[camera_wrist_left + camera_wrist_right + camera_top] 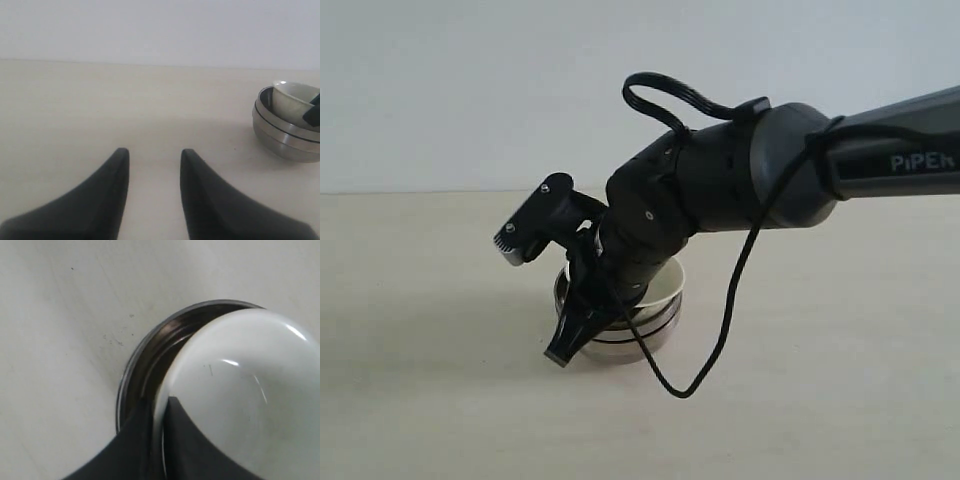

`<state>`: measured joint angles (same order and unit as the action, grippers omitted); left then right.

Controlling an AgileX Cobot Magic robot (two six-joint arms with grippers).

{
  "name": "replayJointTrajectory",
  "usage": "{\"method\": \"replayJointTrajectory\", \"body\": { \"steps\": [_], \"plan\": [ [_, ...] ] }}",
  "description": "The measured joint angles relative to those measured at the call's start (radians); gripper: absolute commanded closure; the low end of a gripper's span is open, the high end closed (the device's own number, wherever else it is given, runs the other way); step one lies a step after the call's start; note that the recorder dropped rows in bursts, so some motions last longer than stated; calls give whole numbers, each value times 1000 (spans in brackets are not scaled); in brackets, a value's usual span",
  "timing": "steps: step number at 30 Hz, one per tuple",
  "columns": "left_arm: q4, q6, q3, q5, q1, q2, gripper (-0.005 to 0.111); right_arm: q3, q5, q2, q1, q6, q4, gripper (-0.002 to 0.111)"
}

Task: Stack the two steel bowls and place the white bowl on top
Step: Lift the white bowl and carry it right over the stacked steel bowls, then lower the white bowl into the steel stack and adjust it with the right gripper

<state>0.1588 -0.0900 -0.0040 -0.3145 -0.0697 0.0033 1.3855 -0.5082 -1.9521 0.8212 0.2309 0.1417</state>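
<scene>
Final step, I'd say: right gripper (159, 407) pinches the white bowl (240, 390) at its seven-o'clock rim, nested in the steel bowls (142, 365); next, release gently. Left gripper (151, 157) spread.

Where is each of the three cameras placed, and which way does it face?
Exterior view: off the arms, low, facing across the table at the white bowl in the steel bowls; right arm and right gripper show.
Left wrist view: low over the table, facing the bowls from afar; open left gripper shows.
Right wrist view: close above the white bowl, looking down; fingers straddle its rim.
Shared: all three see the stack.
</scene>
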Motion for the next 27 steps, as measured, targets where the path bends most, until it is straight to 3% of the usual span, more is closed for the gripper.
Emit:
{"method": "replayJointTrajectory", "body": {
  "steps": [3, 6, 14, 17, 20, 27],
  "plan": [
    [0, 0, 0, 0, 0, 0, 74, 0, 2, 0, 0, 0, -10, 79],
    [0, 0, 0, 0, 0, 0, 74, 0, 7, 0, 0, 0, -14, 67],
    [0, 0, 0, 0, 0, 0, 74, 0, 37, 16, -1, -26, -16, 68],
    [0, 0, 0, 0, 0, 0, 74, 0, 34, 57, -1, -55, -21, 81],
    [0, 0, 0, 0, 0, 0, 74, 0, -1, 98, -1, -89, -28, 108],
    [0, 0, 0, 0, 0, 0, 74, -22, -128, 118, -1, -141, -52, 108]
  ]
}}
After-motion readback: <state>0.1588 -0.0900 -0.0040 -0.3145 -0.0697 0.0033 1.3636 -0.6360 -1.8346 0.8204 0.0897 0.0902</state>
